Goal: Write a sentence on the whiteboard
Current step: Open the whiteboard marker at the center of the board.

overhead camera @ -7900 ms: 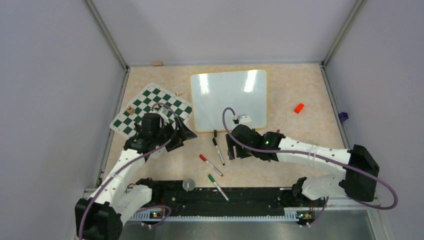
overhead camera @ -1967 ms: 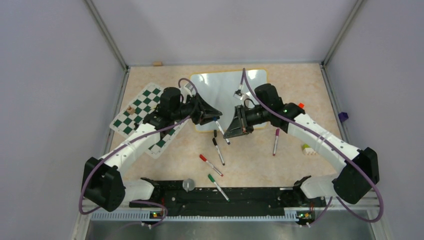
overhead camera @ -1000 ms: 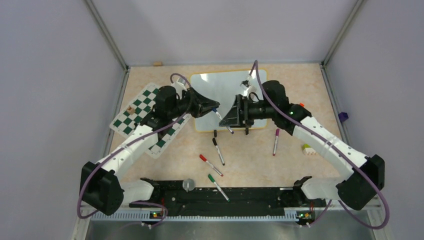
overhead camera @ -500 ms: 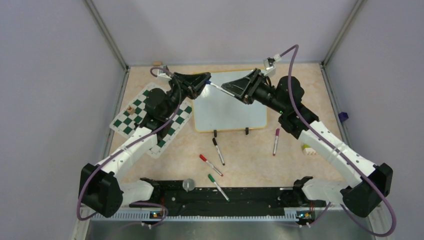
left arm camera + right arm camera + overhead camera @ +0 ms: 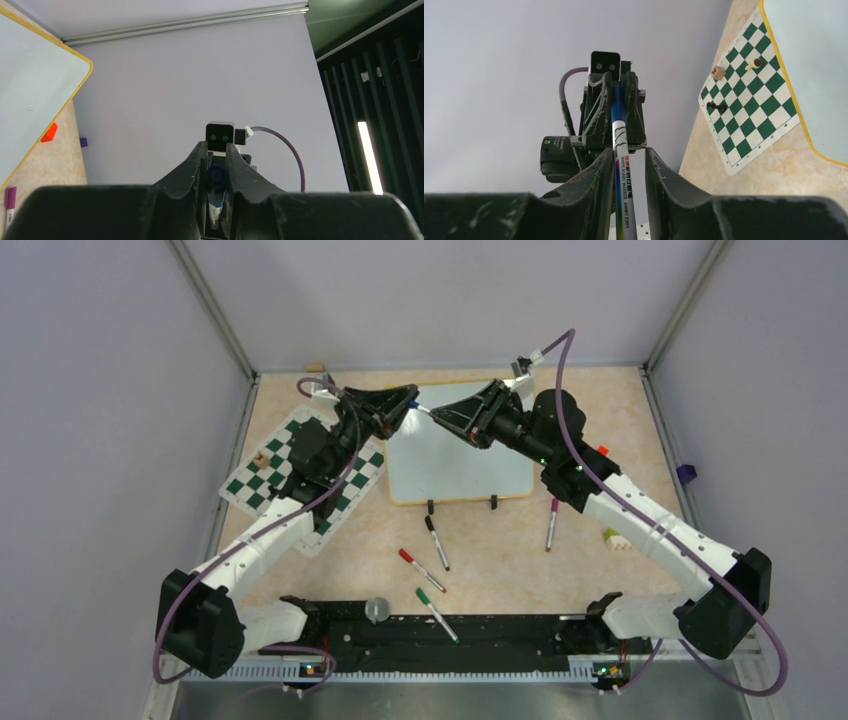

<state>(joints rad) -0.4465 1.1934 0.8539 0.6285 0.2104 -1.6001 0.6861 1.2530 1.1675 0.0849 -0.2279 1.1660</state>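
**Two arms sharing one blue marker above the whiteboard**

Top view: the whiteboard (image 5: pixel 460 465) is lying flat at the far middle of the tabletop (image 5: pixel 500 560), with its two clips (image 5: pixel 430 506) on the near edge. The chess mat (image 5: pixel 255 480) is lying to its left, one corner reaching the whiteboard's left edge. Both arms are hanging raised over the whiteboard's far left corner, tips facing each other. The left end effector (image 5: pixel 408 400) and the right end effector (image 5: pixel 442 416) are meeting on a blue marker (image 5: pixel 425 409) that is bridging the space between them. Nearer the arm bases, a black marker (image 5: pixel 437 543), a red marker (image 5: pixel 421 570) and a green marker (image 5: pixel 436 613) are lying apart from one another. A purple marker (image 5: pixel 551 524) is lying near the whiteboard's near right corner, and a red block (image 5: pixel 601 451) is sitting well to the whiteboard's right.

Left wrist view: the left fingers are standing narrow, pinching the blue marker's cap end and holding it. The right end effector is facing them head-on. A whiteboard corner is showing at the left edge, with the red block beside it.

Right wrist view: the blue marker's white barrel is running between the right fingers up to the left end effector, which is gripping its far end. The right fingers are standing narrowly parted. The barrel is lying against one finger with a gap showing at the other, so they are not clamping it.
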